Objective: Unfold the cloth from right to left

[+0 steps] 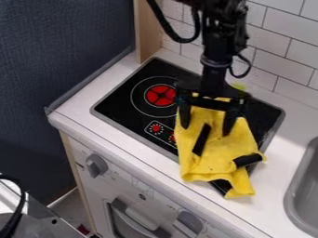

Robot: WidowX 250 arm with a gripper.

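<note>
- claw [205, 130], black, two-fingered: camera view, right of centre, pointing down over the cooktop; fingers spread well apart, one towards each side of the cloth's upper part.
- yellow cloth [214, 160], one, rumpled: lying over the right-hand part of the cooktop, its upper part beneath and between the fingers, its lower end past the cooktop's near edge and over the counter; creased, with an uneven lower hem.
- dark strips [202, 139], narrow, amid the yellow: one slanting below the fingers, another near the cloth's right edge; whether part of the cloth or not, cannot tell.
- arm [214, 51], black, with looped cable [171, 28]: entering from the top edge, upright above the claw.
- cooktop [124, 102], black, grey-edged: set in the counter, with a red burner [160, 95] left of the claw and a red dial [156, 128] nearer the front.
- counter [279, 153], white: around the cooktop.
- sink [292, 186], grey, part shown: right edge.
- wall tiles [279, 51], white: behind, beside a wooden panel [146, 28].
- stove front [136, 176], white, with two grey knobs [96, 165] and an oven handle [140, 218]: below the counter.
- wall [62, 46], dark blue: left.
</note>
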